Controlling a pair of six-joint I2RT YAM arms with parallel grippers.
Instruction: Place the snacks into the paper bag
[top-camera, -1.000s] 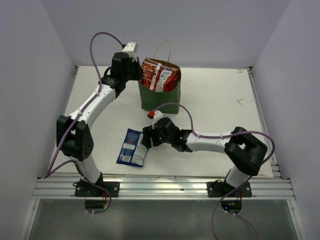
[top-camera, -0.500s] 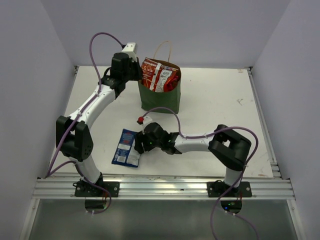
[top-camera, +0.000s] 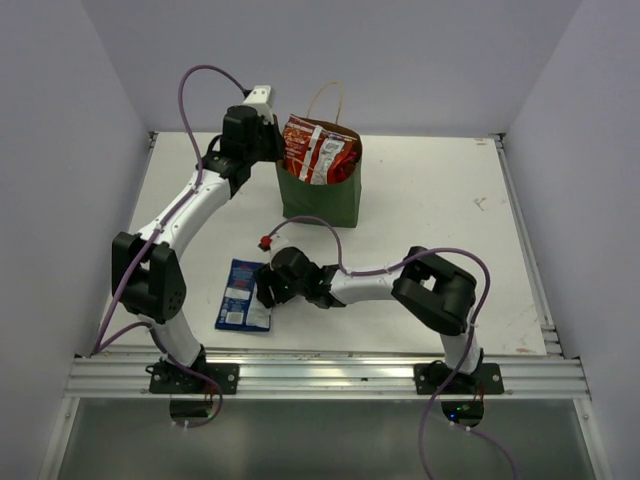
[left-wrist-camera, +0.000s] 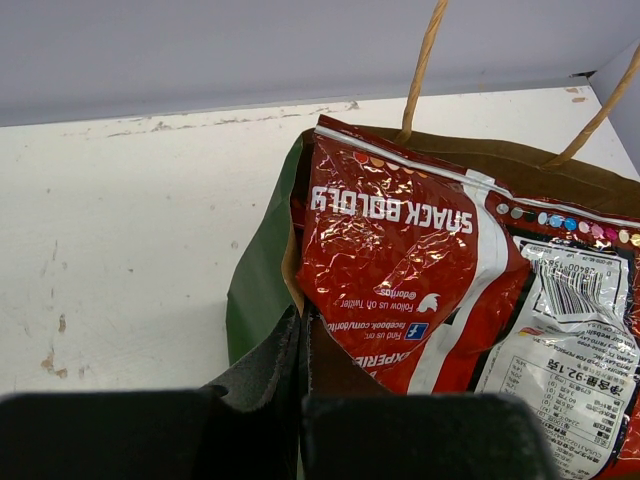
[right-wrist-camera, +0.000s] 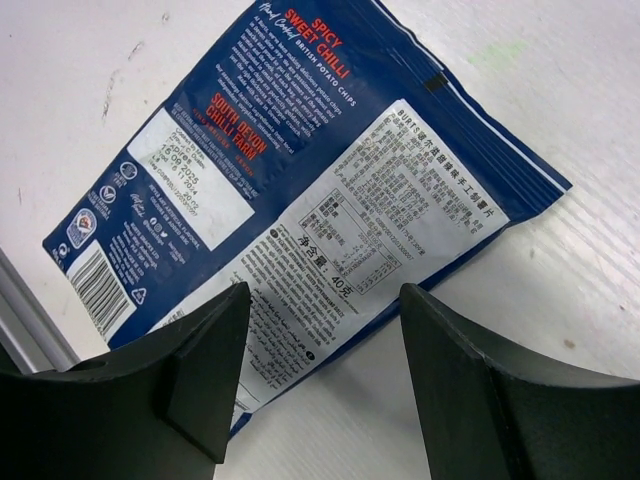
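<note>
Starting with the top view: a white table (top-camera: 440, 190) is boxed in by pale lilac walls (top-camera: 60, 150) at 9, 12 and 3 o'clock. An aluminium rail (top-camera: 330, 375) is run along the 6 o'clock edge. Small dark scuffs are seen on the surface toward 2 o'clock. The paper bag (top-camera: 320, 200) is stood upright at about 12 o'clock of table centre, dark green, with a red packet (top-camera: 320, 150) sticking out of its mouth. The left gripper (top-camera: 275, 150) is parked at the bag's 9 o'clock rim. The blue packet (top-camera: 238, 295) is laid flat at 7 o'clock of the bag, well apart from it, with the right gripper (top-camera: 262, 290) at its 3 o'clock edge.

Left wrist view: the left gripper's fingers (left-wrist-camera: 250, 380) are closed to a thin slit, and the bag's green wall is pinched between them. Tan handles (left-wrist-camera: 425, 65) are seen above the rim. The red packet is leaned inside, its print upside down, and a white barcode panel is seen on it at 3 o'clock. The tabletop is chipped and stained, and a plain wall is seen behind it.

Right wrist view: the right gripper's fingers (right-wrist-camera: 200, 380) are spread wide and nothing is gripped. The blue packet is seen between and beyond them, back side up. Whether the tips touch it cannot be told.
</note>
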